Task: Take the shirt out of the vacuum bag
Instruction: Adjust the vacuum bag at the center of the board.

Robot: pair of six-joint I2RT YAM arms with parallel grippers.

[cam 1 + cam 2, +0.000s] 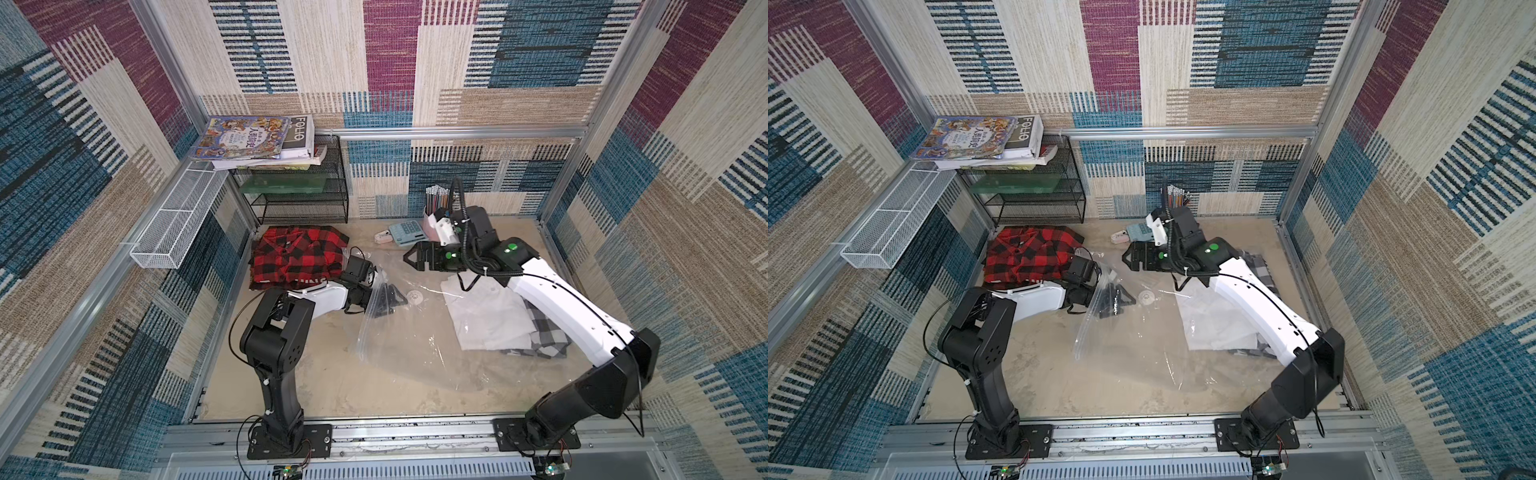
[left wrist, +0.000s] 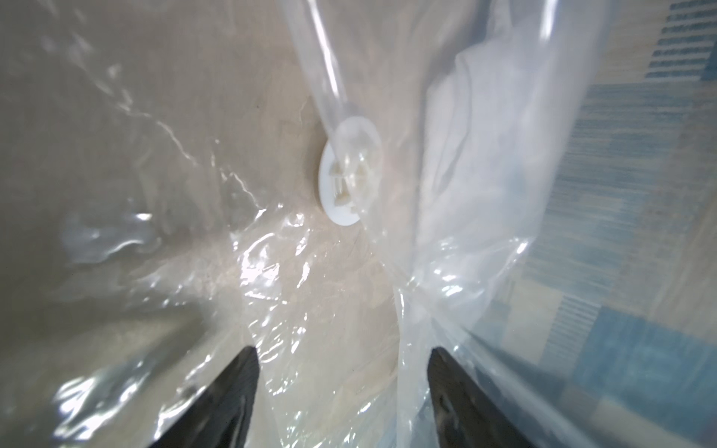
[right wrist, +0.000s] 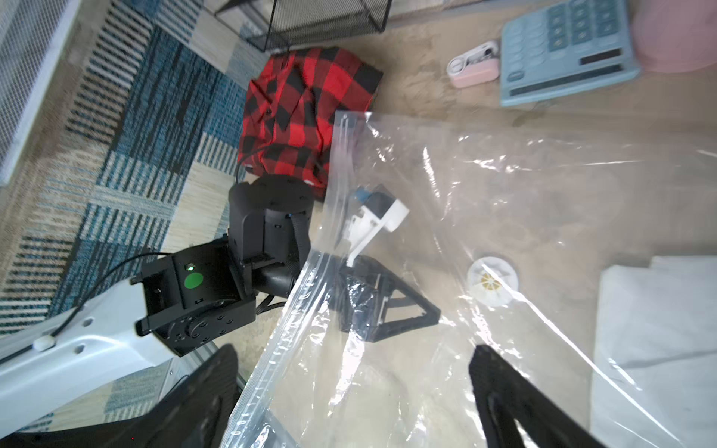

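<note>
Left fingers (image 1: 399, 300) spread apart inside the left-hand mouth of the vacuum bag (image 1: 415, 349), which lies flat at frame centre on the surface (image 1: 332, 386); my right fingers (image 1: 410, 257) hang spread wide, empty, above its upper edge; white shirt (image 1: 486, 320) at its right edge.

Left claw (image 1: 398, 299) points right with jaws apart; right claw (image 1: 407, 257) points left, jaws spread wide.
</note>
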